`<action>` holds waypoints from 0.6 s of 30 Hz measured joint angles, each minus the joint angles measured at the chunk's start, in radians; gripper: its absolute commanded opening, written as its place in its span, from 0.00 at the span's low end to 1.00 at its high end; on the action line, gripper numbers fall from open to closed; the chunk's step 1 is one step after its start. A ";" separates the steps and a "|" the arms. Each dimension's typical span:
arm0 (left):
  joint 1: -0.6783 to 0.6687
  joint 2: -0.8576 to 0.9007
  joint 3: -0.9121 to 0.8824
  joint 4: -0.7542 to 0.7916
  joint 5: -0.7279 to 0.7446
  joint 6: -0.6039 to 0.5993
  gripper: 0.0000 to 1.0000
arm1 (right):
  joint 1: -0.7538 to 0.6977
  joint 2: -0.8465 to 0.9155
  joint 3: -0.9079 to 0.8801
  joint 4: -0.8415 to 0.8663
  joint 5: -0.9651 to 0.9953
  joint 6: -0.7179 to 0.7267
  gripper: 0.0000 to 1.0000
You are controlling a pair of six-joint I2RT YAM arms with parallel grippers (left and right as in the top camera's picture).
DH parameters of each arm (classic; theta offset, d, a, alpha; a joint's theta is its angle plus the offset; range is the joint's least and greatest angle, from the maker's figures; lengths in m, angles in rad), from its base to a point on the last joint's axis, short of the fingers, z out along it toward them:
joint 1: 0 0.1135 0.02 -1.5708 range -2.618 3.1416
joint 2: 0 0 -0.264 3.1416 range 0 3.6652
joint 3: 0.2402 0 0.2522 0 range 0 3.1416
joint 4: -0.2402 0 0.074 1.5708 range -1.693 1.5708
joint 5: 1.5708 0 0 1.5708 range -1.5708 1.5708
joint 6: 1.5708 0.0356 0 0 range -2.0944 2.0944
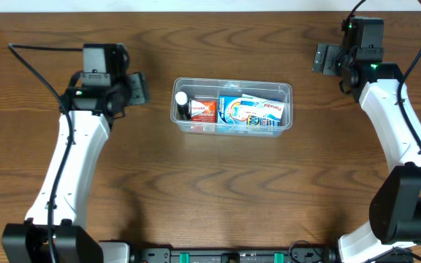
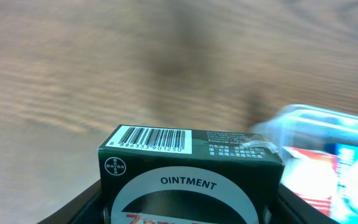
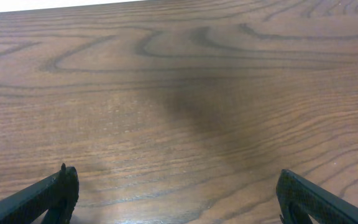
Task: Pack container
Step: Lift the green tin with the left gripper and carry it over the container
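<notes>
The clear plastic container [image 1: 232, 87] stands at the table's middle. It holds a small white-capped bottle [image 1: 182, 103], a red box [image 1: 204, 110] and a blue-and-white box [image 1: 251, 111]. My left gripper [image 1: 138, 89] is just left of the container, apart from it. In the left wrist view the left gripper [image 2: 188, 214] is shut on a dark green ointment box [image 2: 191, 165] with a barcode, and the container's corner [image 2: 309, 124] shows blurred at the right. My right gripper [image 1: 320, 58] is open and empty at the back right; its view [image 3: 176, 186] shows only bare wood.
The brown wooden table [image 1: 218, 190] fills the view. The left arm [image 1: 75, 168] runs along the left side and the right arm [image 1: 400, 139] along the right side. Black cables hang at both back corners.
</notes>
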 measured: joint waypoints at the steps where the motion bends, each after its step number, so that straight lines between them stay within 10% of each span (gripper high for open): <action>1: -0.022 -0.001 0.006 0.002 0.004 -0.005 0.58 | 0.000 0.000 0.000 0.000 0.000 0.000 0.99; 18: -0.400 0.021 0.014 0.203 0.017 -0.037 0.58 | 0.000 0.000 0.000 0.000 0.000 0.000 0.99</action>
